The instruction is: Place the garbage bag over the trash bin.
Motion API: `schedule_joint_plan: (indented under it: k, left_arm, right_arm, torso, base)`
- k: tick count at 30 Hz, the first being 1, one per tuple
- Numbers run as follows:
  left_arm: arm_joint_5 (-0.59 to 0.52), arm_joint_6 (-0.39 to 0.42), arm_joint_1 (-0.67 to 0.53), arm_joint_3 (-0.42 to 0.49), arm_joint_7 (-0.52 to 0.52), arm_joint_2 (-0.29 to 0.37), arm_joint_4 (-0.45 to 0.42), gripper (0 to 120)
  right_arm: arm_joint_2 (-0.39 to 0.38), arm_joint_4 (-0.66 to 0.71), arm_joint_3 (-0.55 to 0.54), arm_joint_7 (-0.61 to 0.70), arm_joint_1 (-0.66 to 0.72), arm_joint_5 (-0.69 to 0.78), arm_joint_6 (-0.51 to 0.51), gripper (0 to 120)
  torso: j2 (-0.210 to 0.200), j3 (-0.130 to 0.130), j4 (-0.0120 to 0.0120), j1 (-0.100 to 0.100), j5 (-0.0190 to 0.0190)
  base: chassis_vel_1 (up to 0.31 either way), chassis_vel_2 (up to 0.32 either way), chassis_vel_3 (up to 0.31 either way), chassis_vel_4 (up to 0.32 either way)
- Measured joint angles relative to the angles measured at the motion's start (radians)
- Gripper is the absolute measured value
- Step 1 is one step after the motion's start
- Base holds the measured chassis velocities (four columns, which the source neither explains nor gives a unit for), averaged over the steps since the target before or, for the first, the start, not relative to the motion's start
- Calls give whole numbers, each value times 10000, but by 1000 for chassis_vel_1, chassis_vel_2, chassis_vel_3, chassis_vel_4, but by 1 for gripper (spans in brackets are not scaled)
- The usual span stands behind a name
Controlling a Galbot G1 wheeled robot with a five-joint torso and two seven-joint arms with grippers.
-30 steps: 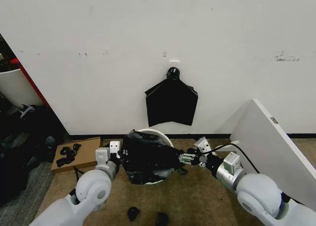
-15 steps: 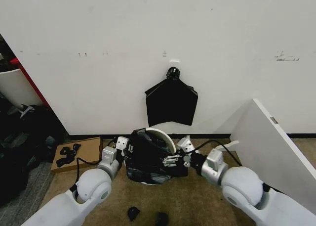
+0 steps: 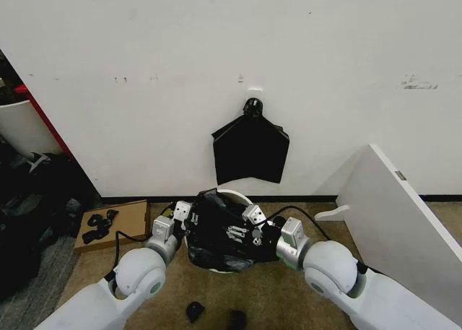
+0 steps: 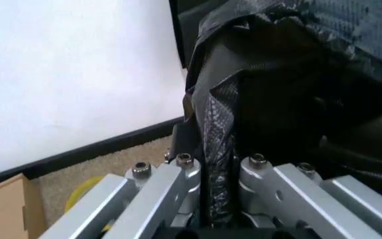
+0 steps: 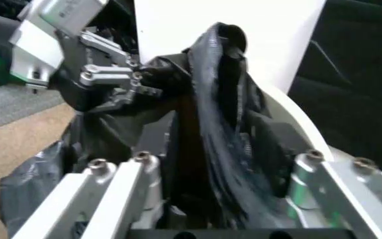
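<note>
The trash bin (image 3: 240,195) stands on the carpet against the wall, with part of its white rim (image 5: 296,128) showing past the bag. The garbage bag (image 3: 215,232) lies crumpled over the bin's mouth and front. My left gripper (image 3: 181,214) is at the bag's left side, shut on a fold of black film (image 4: 219,167). It also shows as the left gripper (image 5: 137,87) in the right wrist view. My right gripper (image 3: 242,234) is over the bag's middle. In the right wrist view its fingers (image 5: 133,167) stand wide apart, and a raised ridge of the bag (image 5: 219,99) runs between them.
A flat black bag bundle (image 3: 250,149) hangs from a wall hook above the bin. A cardboard box (image 3: 126,218) with black scraps sits at the left, and a white board (image 3: 404,222) leans at the right. Black scraps (image 3: 195,310) lie on the carpet nearby.
My right gripper has moved left, from beside the bin to over the bag's middle. The left gripper has shifted slightly right toward the bin. The bag has bunched up higher over the bin.
</note>
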Motion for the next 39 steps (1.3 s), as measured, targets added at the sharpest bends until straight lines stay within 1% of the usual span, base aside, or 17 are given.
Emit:
schedule_joint_plan:
  k: [3,4,5,8,10,16,24,28,29,33,39]
  left_arm:
    - [-17,-26,38,0,-6,-33,4,4]
    - [-19,-29,38,0,-6,-41,6,4]
    - [-19,-29,38,0,-6,-41,6,4]
    - [-25,-42,38,-2,-10,-54,6,4]
    - [-25,-51,57,-12,-12,-53,3,4]
    - [95,-144,239,-114,45,-12,-38,4]
    - [1215,-760,765,-314,610,195,-50,4]
    - [1989,-1164,1242,-463,973,372,-192,4]
    - [1989,-1164,1242,-463,973,372,-192,4]
    - [2651,-1534,1587,-637,1248,532,-262,4]
    - [3012,-2021,1847,-784,1607,664,-415,4]
  right_arm:
    - [-58,-3,5,0,-68,27,8,22]
    - [-57,0,4,2,-81,31,10,19]
    - [-57,0,4,2,-81,31,10,19]
    - [-42,18,5,37,-108,122,19,6]
    - [-52,20,0,54,-110,145,32,0]
    - [-36,21,-2,146,-133,158,86,0]
    - [263,-326,258,713,222,392,263,0]
    - [339,-868,312,901,581,683,295,0]
    - [339,-868,312,901,581,683,295,0]
    - [333,-1394,338,959,901,752,358,0]
    - [282,-1853,110,924,1217,626,368,0]
  torso:
    - [0,0,0,0,1]
    - [0,0,0,0,0]
    - [0,0,0,0,0]
    - [0,0,0,0,1]
    - [0,0,0,0,1]
    - [0,0,0,0,0]
    - [0,0,0,0,1]
    - [2,0,1,0,1]
    - [2,0,1,0,1]
    - [2,0,1,0,1]
    - [2,-1,1,0,1]
  base:
    - [0,0,0,0]
    - [0,0,0,0]
    - [0,0,0,0]
    - [0,0,0,0]
    - [0,0,0,0]
    - [0,0,0,0]
    - [0,0,0,0]
    - [0,0,0,0]
    - [0,0,0,0]
    - [0,0,0,0]
    - [0,0,0,0]
